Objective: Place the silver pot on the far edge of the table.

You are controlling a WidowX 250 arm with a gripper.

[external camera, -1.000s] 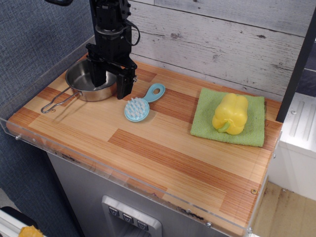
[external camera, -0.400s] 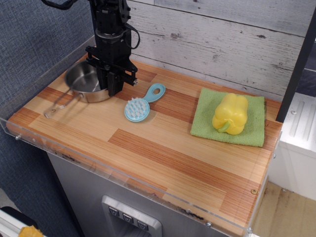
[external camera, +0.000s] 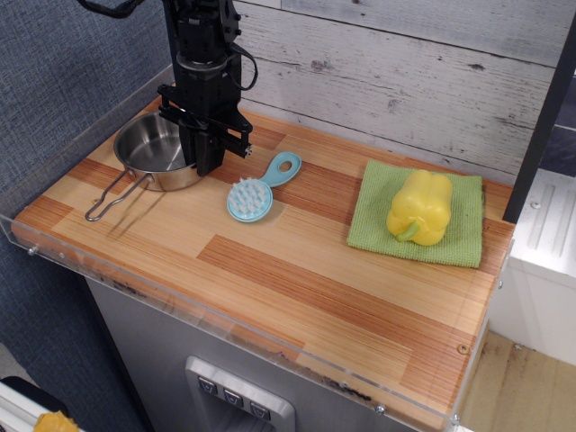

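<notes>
The silver pot (external camera: pixel 148 148) is at the back left of the table (external camera: pixel 297 270), with its wire loop handle (external camera: pixel 115 196) pointing toward the front left. My black gripper (external camera: pixel 208 162) comes straight down onto the pot's right rim, and its fingers are closed together on it. The handle casts a shadow beside it on the wood, so the pot looks slightly raised or tilted. The arm hides the pot's right side.
A light blue brush (external camera: pixel 256 189) lies just right of the gripper. A yellow pepper (external camera: pixel 419 208) sits on a green cloth (external camera: pixel 373 225) at the back right. A plank wall (external camera: pixel 405 81) stands behind the table, and a clear acrylic rim (external camera: pixel 180 297) borders the front edge.
The fingers, open astride the pot's rim a second ago, have closed on it. The pot has since shifted slightly left and its handle's end slightly right, both toward the front.
</notes>
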